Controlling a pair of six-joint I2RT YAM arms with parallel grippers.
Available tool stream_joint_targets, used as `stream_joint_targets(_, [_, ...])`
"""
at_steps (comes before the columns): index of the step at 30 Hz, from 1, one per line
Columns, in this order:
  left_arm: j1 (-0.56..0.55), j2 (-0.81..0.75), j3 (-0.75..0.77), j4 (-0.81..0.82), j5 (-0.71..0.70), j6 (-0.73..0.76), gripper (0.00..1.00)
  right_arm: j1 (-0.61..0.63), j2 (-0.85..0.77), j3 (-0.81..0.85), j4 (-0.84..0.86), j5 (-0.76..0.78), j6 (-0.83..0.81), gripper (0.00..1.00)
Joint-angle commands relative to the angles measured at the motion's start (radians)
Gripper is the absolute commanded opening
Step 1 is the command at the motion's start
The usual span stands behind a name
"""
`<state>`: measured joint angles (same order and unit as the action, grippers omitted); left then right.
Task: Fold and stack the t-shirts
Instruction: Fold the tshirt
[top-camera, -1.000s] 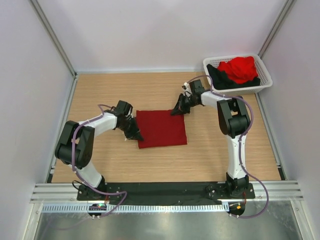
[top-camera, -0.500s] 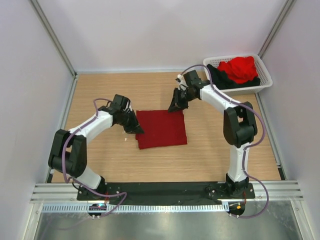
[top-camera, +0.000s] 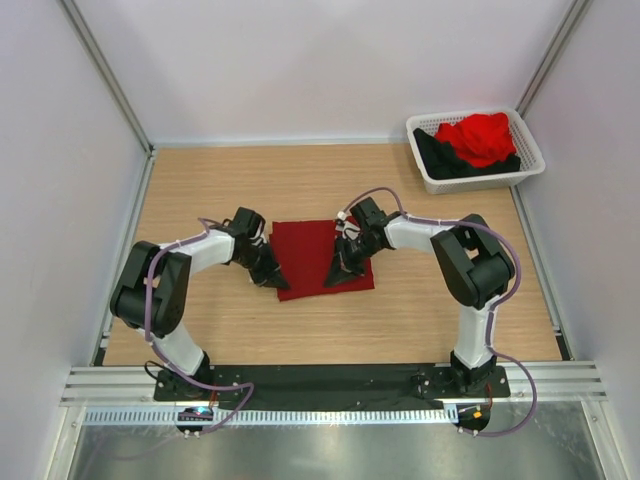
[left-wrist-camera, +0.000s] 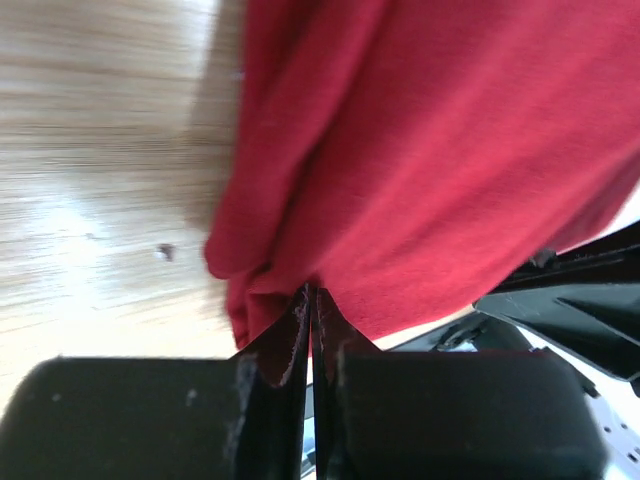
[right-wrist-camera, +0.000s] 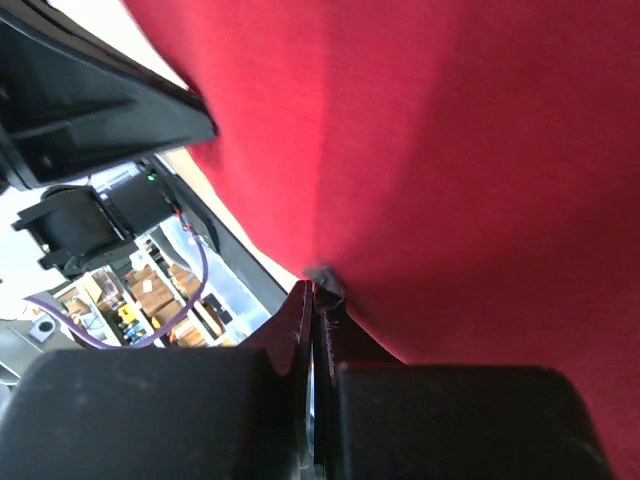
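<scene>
A dark crimson t-shirt (top-camera: 310, 250) lies folded into a rectangle in the middle of the wooden table. My left gripper (top-camera: 281, 284) is at its near left corner, shut, with a bunch of the cloth (left-wrist-camera: 430, 150) pinched at the tips (left-wrist-camera: 311, 292). My right gripper (top-camera: 333, 277) is low over the shirt's near edge, shut on the red cloth (right-wrist-camera: 450, 150), with a small grey scrap caught at its tips (right-wrist-camera: 318, 285). A brighter red t-shirt (top-camera: 480, 138) and a black one (top-camera: 440, 160) lie heaped in the basket.
The white latticed basket (top-camera: 480, 181) stands at the far right corner of the table. Pale walls with metal rails close in the left, far and right sides. Both arm bases sit on the black strip at the near edge.
My right gripper swung from the shirt's far right corner across to its near edge. My left gripper stayed by the shirt's near left corner.
</scene>
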<state>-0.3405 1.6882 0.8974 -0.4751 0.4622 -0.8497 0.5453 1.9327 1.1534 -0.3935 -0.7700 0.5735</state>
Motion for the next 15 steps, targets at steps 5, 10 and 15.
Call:
stream_joint_targets(5, [-0.002,0.041,-0.035,0.007,-0.06,0.009,0.0,-0.01,-0.035,-0.057,-0.01,0.0,-0.055,0.01])
stream_joint_targets(10, [-0.003,0.021,-0.025,-0.025,-0.079,0.034,0.01,-0.037,-0.109,-0.11,-0.091,0.05,-0.11,0.01])
stream_joint_targets(15, [-0.06,-0.041,0.084,-0.147,-0.141,0.107,0.03,-0.068,-0.201,-0.1,-0.217,0.081,-0.181,0.01])
